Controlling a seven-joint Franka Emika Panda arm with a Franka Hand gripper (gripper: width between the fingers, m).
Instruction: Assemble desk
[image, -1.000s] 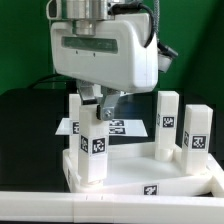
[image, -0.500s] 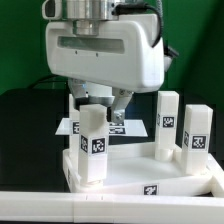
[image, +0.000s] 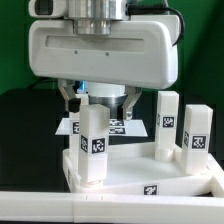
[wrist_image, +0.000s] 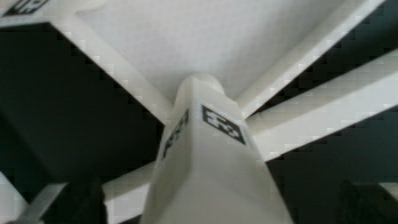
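The white desk tabletop (image: 135, 172) lies flat with its rim up. One white leg (image: 93, 145) with a square marker stands upright in the front corner on the exterior view's left. My gripper (image: 98, 100) hangs just above this leg, open, its fingers (image: 68, 98) spread to either side of the leg's top and clear of it. The wrist view looks straight down the same leg (wrist_image: 214, 150) onto the tabletop (wrist_image: 231, 40). Two more legs (image: 168, 124) (image: 196, 136) stand on the exterior view's right. Another leg (image: 76, 118) stands behind, partly hidden.
The marker board (image: 118, 128) lies on the dark table behind the tabletop. A long white bar (image: 60, 207) runs along the front edge of the exterior view. A green backdrop closes off the rear.
The jaws have opened and let go of the front leg, which stays upright in its corner. The hand looks wider in the exterior view.
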